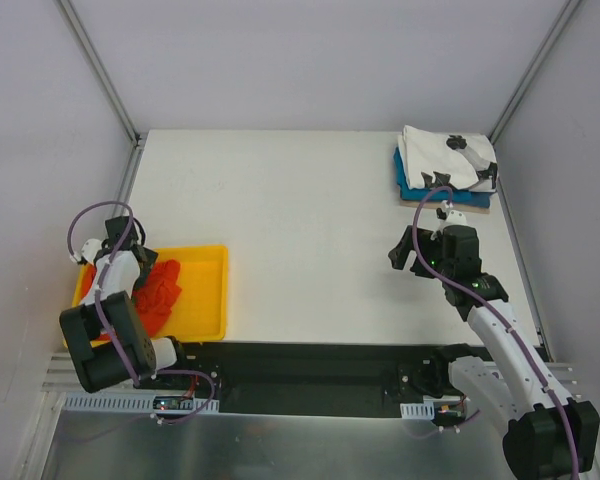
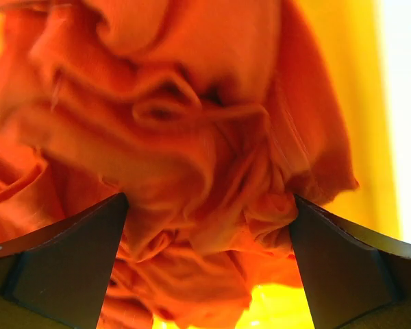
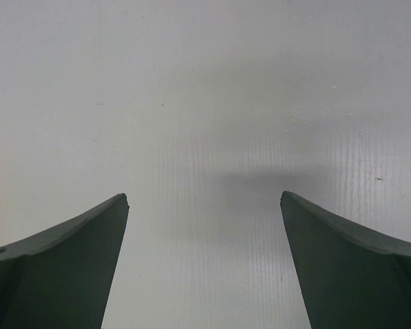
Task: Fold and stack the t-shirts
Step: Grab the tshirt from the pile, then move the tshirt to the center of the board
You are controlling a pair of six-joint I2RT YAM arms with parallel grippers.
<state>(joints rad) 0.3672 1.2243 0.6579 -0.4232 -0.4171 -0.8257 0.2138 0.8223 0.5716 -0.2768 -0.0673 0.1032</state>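
A yellow plastic tray (image 1: 208, 296) sits near the front left corner of the white table (image 1: 300, 230), its long side running roughly left to right; its right wall and front rim stand clear, and its yellow floor shows again in the left wrist view (image 2: 359, 123). The table surface is matte white with a faint ribbed texture, seen close up in the right wrist view (image 3: 205, 103). A dark strip (image 1: 310, 375) runs along the near edge. Pale panels enclose the space on 3 sides, joined at the back corners by 2 slanting metal struts (image 1: 100, 70).
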